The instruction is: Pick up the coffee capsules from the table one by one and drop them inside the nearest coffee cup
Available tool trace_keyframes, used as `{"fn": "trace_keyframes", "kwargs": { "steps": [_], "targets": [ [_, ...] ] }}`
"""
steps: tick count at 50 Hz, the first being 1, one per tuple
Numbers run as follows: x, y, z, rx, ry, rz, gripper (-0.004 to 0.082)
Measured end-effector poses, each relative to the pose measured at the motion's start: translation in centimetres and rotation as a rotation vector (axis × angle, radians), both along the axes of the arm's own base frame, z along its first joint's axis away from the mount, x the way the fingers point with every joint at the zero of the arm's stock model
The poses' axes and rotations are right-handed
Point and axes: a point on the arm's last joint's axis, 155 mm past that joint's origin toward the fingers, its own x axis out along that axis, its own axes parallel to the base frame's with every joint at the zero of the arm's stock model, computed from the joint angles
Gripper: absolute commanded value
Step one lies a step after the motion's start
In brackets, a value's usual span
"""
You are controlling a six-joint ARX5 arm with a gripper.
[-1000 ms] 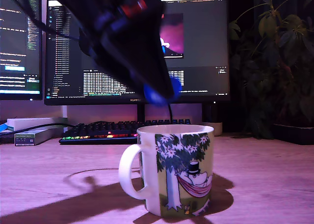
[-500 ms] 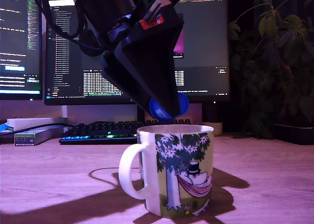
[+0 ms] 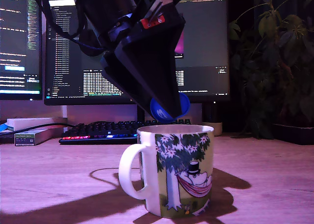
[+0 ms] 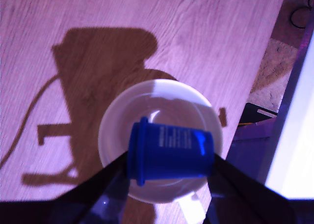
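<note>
Two computer screens [image 3: 196,47] glow at the back. A keyboard [image 3: 108,131] sits below them. A leafy plant [image 3: 274,62] stands beside.

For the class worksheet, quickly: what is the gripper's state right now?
Gripper: closed on a blue coffee capsule, above the mouth of the coffee cup.

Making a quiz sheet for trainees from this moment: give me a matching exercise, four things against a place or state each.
Things:
1. hand
2. coffee capsule
3. coffee cup
4. keyboard

States:
A. upright on the table, mouth open
B. held sideways above the cup's mouth
C. shut on the capsule
D. behind the cup, keys lit

Pairs: 1-C, 2-B, 3-A, 4-D
</note>
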Motion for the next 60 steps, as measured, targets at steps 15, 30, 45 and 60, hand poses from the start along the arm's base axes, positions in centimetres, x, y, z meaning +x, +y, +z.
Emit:
{"fn": "trace_keyframes", "kwargs": {
  "steps": [15, 30, 45, 60],
  "targets": [
    [0.0, 0.0, 0.0, 0.0, 0.0, 0.0, 0.0373],
    [0.26, 0.0, 0.04, 0.0, -0.011, 0.007, 0.0724],
    [0.45, -0.44, 0.3, -0.019, -0.02, 0.004, 0.0605],
    [0.06, -0.88, 0.48, -0.04, -0.009, -0.024, 0.0253]
  ]
}}
